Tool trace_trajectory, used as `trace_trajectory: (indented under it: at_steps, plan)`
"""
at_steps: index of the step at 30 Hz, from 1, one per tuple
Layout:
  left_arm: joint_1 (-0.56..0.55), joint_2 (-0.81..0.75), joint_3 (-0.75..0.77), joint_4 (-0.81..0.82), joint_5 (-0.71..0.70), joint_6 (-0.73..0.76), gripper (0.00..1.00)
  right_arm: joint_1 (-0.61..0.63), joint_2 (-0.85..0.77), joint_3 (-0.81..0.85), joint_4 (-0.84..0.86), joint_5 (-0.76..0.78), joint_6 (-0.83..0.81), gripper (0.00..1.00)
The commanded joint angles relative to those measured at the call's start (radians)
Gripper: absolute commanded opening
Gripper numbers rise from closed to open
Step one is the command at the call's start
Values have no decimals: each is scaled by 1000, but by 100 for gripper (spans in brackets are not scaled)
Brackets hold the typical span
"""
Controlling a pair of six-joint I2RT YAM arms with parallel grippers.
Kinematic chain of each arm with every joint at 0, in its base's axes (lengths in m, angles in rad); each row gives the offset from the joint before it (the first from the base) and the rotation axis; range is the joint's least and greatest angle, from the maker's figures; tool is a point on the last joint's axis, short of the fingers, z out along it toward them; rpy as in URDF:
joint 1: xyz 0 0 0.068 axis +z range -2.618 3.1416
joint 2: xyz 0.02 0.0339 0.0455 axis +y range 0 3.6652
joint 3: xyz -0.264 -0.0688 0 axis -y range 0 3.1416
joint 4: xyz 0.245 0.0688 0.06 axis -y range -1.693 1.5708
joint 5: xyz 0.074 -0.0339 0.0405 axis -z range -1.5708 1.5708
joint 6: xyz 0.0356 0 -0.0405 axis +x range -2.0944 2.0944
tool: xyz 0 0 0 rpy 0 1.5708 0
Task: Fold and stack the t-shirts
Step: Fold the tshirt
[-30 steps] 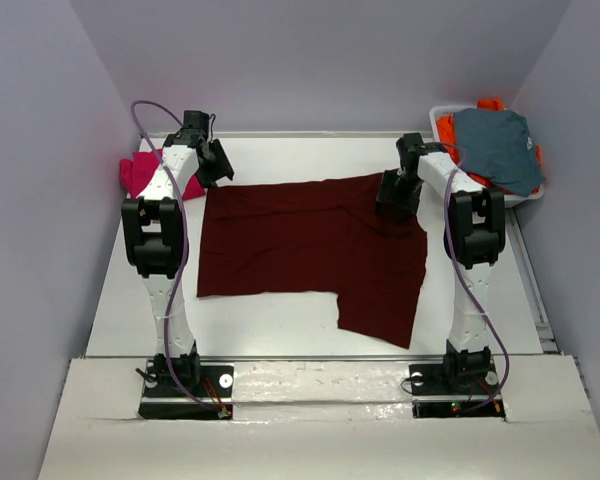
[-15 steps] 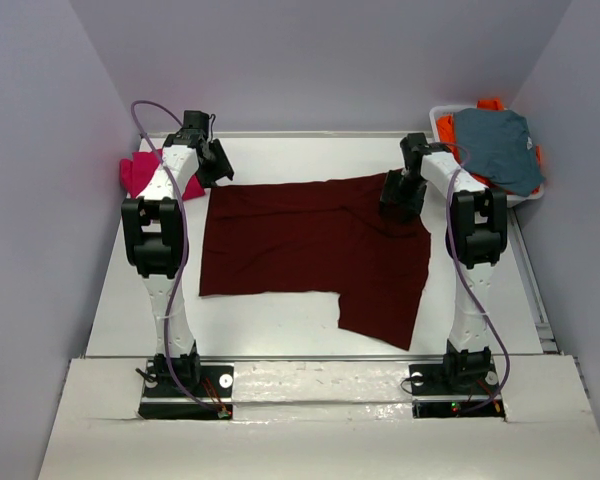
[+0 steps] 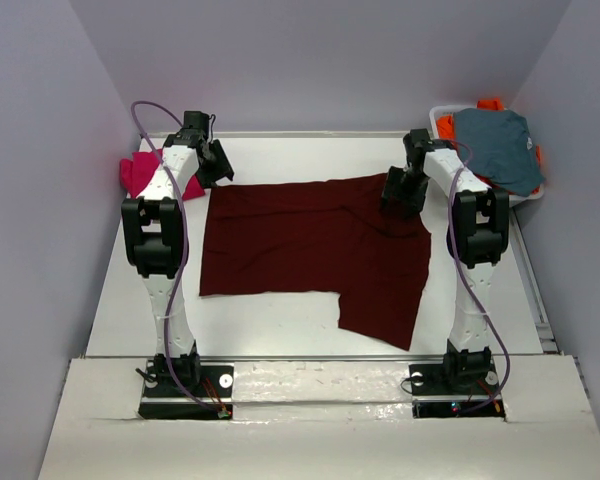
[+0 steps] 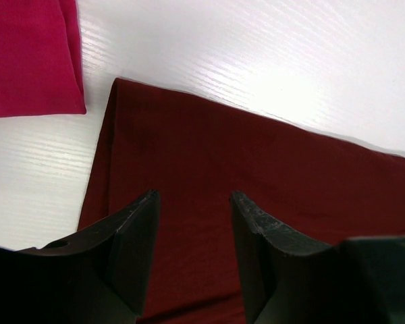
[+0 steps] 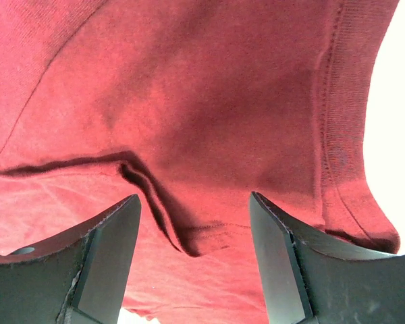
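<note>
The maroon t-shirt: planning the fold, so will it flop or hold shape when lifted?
Likely floppy: the maroon t-shirt lies flat with a soft wrinkle. Probably light, being thin cloth. Pushed, it may bunch on the table.

Matt cloth t-shirt (image 3: 310, 250), glossy table (image 3: 280, 320)

**Overhead view:** Light is even and diffuse, from above. The white table (image 3: 280, 310) is bright but not blown out. The arms cast only faint, soft shadows. The mounting strip (image 3: 320, 385) at 6 o'clock shows wet-looking glare. No blur noted.

**Left wrist view:** There is a broad glare patch on the table at 1 o'clock. The maroon t-shirt (image 4: 270, 175) is dim, its weave unresolved. The left gripper (image 4: 192, 199) is near-black and slightly soft.

**Right wrist view:** The cloth renders redder, with a crisp weave. The table at 3 o'clock is overexposed. A dark shadow lies under the fold at 8 o'clock. The right gripper (image 5: 194, 199) is sharp-edged.
</note>
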Motion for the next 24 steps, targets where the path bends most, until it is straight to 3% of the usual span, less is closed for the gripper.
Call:
trace_trajectory:
  at_steps: [1,24]
  plan:
    - [-4,-44,-13,-2,-4,13,57,-5,-52,36,-16,-52,-20,71]
    - [-4,-30,-6,0,0,6,57,23,-37,7,13,-175,-15,70]
